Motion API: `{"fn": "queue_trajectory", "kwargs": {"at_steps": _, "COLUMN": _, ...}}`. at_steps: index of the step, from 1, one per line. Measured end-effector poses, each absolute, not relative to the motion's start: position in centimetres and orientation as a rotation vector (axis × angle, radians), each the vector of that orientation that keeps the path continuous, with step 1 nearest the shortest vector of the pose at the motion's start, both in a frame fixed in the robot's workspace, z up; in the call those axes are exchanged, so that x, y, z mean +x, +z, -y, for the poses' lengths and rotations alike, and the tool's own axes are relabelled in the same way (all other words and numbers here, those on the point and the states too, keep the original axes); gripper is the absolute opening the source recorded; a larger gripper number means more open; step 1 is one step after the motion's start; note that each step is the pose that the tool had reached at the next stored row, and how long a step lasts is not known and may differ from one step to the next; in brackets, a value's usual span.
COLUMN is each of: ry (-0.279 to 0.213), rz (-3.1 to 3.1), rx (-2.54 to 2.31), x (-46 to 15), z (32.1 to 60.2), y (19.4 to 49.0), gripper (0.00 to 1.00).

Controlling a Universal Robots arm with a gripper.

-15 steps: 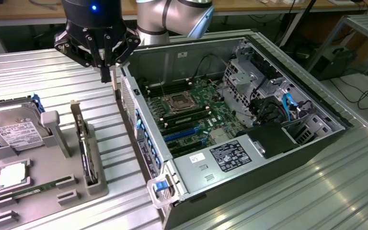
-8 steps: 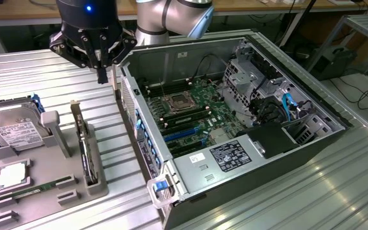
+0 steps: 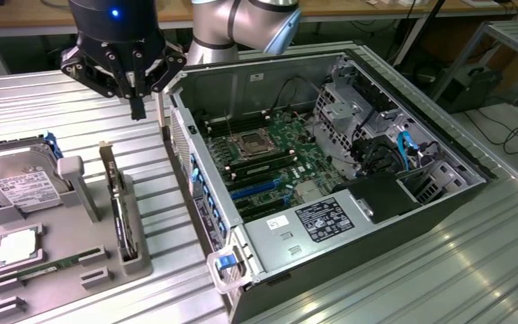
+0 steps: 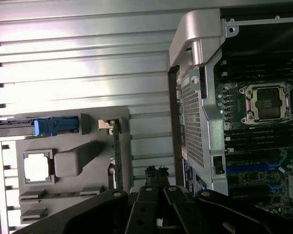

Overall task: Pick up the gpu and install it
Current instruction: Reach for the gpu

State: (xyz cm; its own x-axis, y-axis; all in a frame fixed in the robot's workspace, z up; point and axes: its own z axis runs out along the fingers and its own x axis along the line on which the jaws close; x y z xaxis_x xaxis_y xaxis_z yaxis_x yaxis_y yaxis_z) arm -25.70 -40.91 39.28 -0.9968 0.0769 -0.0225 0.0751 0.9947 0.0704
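Exterior view shows the gripper (image 3: 137, 108) closed, empty, apart from the upright gpu (image 3: 121, 206).

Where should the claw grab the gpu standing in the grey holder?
Probably its upper long edge, coming straight down from above. The gpu stands on edge in a slot of the grey holder, so only its top part sticks out, and that looks thin enough to pinch across both flat faces.
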Motion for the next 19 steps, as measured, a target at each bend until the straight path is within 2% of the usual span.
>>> {"fn": "queue_trajectory", "kwargs": {"at_steps": 19, "ry": 0.108, "rz": -3.112, "rx": 0.119, "x": -27.7, "z": 41.3, "y": 39.3, "gripper": 0.11}}
